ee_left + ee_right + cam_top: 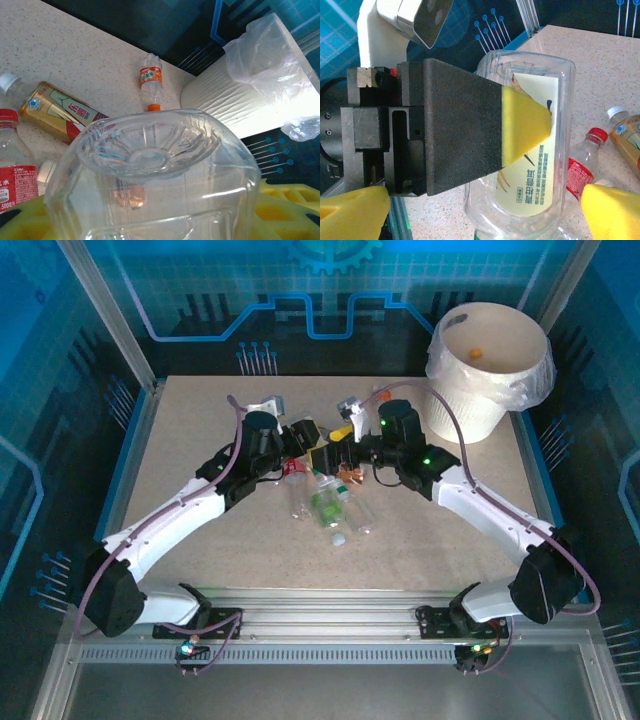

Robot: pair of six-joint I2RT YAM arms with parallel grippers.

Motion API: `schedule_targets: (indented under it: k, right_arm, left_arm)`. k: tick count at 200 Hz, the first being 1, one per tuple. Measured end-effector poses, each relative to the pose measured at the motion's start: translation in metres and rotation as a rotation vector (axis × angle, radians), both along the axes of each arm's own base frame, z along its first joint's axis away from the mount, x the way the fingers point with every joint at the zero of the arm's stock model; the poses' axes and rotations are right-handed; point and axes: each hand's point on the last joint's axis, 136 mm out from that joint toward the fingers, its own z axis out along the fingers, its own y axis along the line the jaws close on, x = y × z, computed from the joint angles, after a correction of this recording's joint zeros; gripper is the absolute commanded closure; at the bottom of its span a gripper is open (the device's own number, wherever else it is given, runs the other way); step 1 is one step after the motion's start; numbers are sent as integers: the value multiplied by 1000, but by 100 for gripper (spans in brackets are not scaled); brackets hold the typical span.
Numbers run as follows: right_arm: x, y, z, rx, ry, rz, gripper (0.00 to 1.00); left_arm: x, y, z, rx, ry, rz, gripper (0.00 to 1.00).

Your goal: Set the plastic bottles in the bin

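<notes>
Pinching clear bottle (pixel 150 160) across its body: left claw (pixel 152 220) | right claw (pixel 480 215): spread wide, same bottle just ahead of it

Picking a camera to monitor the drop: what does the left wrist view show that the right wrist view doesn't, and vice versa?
Left wrist adds: the bin, an orange-labelled bottle near it, and the base of the held clear bottle. Right wrist adds: the left gripper shut on that bottle's labelled side, and the open right gripper. Shared: the held bottle, a red-labelled bottle and a golden tea bottle on the table.
</notes>
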Motion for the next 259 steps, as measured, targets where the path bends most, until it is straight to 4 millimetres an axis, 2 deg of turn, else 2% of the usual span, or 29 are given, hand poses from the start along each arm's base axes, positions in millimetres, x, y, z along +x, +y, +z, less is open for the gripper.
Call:
schedule_targets:
  k: [31,63,111,148,157,192,213,225,259]
  right_arm:
    - [-1,-7,-6,25,1,37,1]
    - [-3,-18,-30,-3,54,49,1]
    - [0,-14,-29,11,42,62,2]
    - [5,4,-39,16,44,69,11]
    - [6,7,-39,19,43,67,17]
    - [10,12,-28,59,6,57,29]
    - [9,12,-25,68,-5,45,37]
    - [9,11,-23,70,-8,38,42]
    - [11,7,-23,53,-10,3,45]
  left_arm:
    - [-3,-5,-1,1,4,-30,55]
    - [-7,-18,9,-38,-24,-78,56]
    - [-9,-25,17,-80,-37,-108,55]
    - [-9,-28,22,-98,-48,-123,54]
    - [-9,-29,22,-101,-46,-125,53]
    - [-9,-29,24,-118,-47,-121,51]
    - [-8,-29,26,-124,-50,-119,45]
    - [-8,-29,27,-127,-55,-115,37]
    - [-8,-28,26,-145,-39,-124,17]
